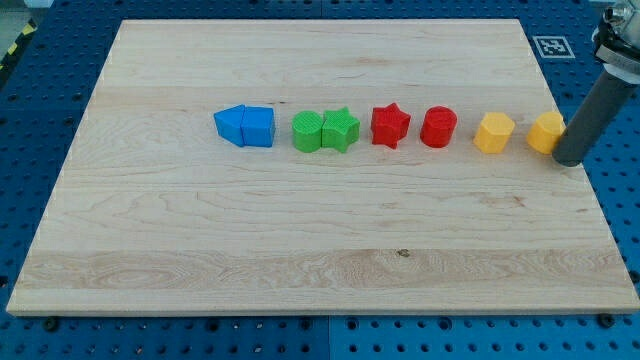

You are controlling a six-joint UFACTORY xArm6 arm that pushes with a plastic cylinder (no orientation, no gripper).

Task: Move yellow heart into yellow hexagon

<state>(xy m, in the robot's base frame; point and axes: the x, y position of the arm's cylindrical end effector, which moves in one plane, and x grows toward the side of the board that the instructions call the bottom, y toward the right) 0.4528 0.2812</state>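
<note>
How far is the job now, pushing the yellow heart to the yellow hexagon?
Done: nothing yet; the yellow heart and yellow hexagon sit apart with bare wood between them. In hand: my tip is against the heart's right side at the view's right. Left: push the heart leftward until it meets the hexagon.

My rod (592,112) runs off the view's right and top edges; upper part unseen. It covers the right side of the far-right yellow block (546,132), so I cannot confirm its shape. My tip (568,160) sits at that block's right edge; contact undeterminable.
</note>
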